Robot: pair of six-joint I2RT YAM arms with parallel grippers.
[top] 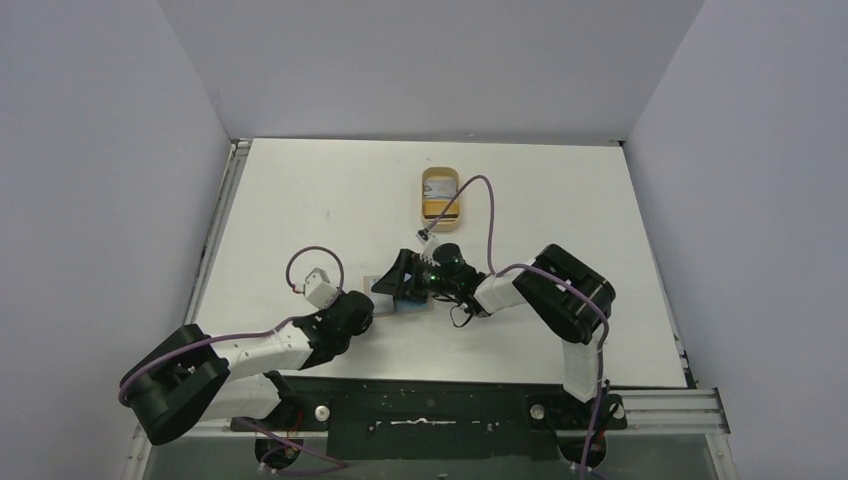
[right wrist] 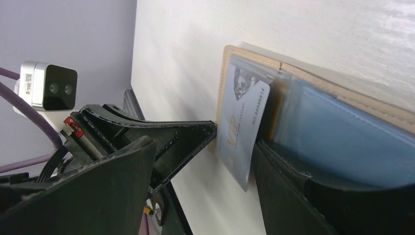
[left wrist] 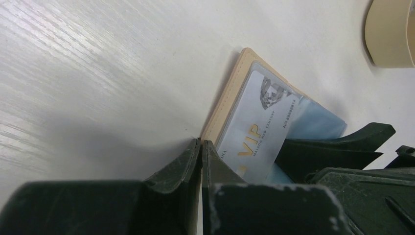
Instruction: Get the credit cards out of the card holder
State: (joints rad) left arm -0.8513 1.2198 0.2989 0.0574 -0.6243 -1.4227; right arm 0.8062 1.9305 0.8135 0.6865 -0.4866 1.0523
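Note:
The tan card holder (left wrist: 229, 100) lies open on the white table, largely hidden under both grippers in the top view (top: 409, 304). A pale blue-grey credit card (left wrist: 257, 125) with gold "VIP" lettering sticks partway out of a clear pocket (right wrist: 241, 120). Beside it lies a light blue inner panel (right wrist: 342, 142). My left gripper (left wrist: 201, 143) is shut, its tips touching the holder's near tan edge. My right gripper (right wrist: 204, 155) is open. The protruding card stands between its fingers, close to the right finger (right wrist: 293, 191), and is not clamped.
An oval tan dish (top: 440, 193) with a raised rim sits farther back on the table, and its edge shows in the left wrist view (left wrist: 391, 34). Both arms meet over the holder near the table's middle. Grey walls enclose the table.

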